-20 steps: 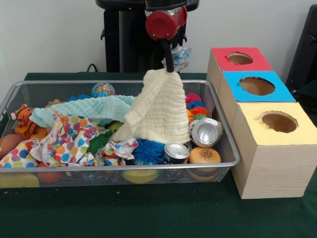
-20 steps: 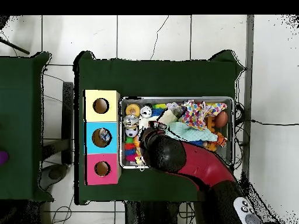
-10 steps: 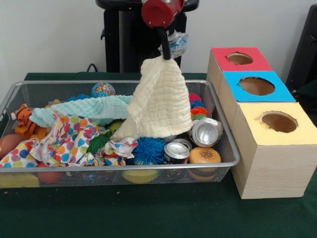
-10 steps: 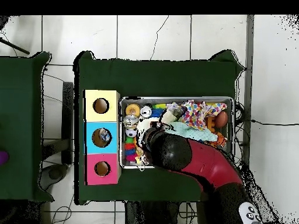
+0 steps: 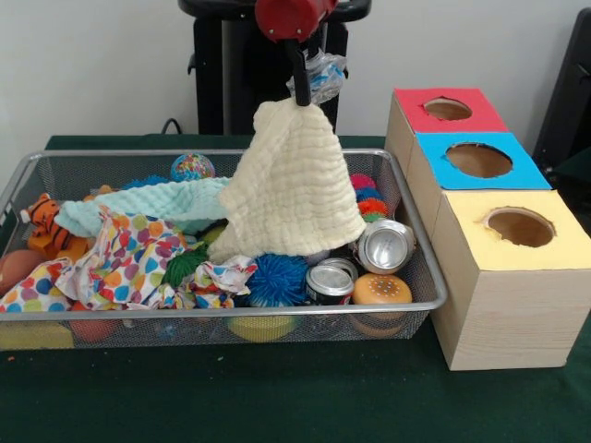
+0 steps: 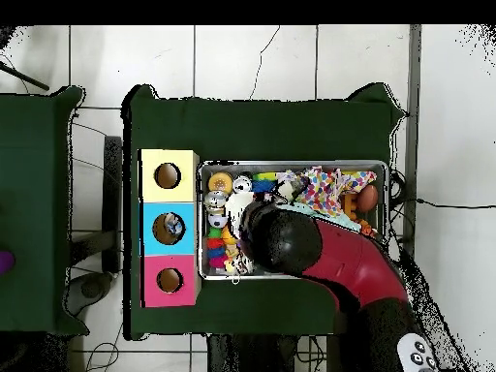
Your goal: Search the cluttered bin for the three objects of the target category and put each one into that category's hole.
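Note:
My gripper [image 5: 301, 90] hangs above the middle of the wire bin [image 5: 222, 314], shut on the top corner of a cream waffle cloth [image 5: 295, 185]. The cloth drapes down like a tent, and its lower edge still rests on the clutter. Under it lie two silver cans [image 5: 383, 245], a blue spiky ball [image 5: 277, 280] and a burger toy [image 5: 381, 290]. At the right stand three boxes with round holes: red top [image 5: 448, 109], blue top [image 5: 478, 160], yellow top [image 5: 520, 226]. In the overhead view the arm [image 6: 291, 242] covers the gripper and the cloth.
Left in the bin lie a mint cloth [image 5: 166, 203], a polka-dot cloth [image 5: 129, 258], a tiger toy [image 5: 44, 226] and a patterned ball [image 5: 192, 167]. Something lies inside the blue box's hole [image 6: 170, 228]. A green table cloth [image 5: 277, 397] runs in front.
The gripper has risen and shifted slightly left, pulling the cream cloth higher, so more of it hangs free above the bin.

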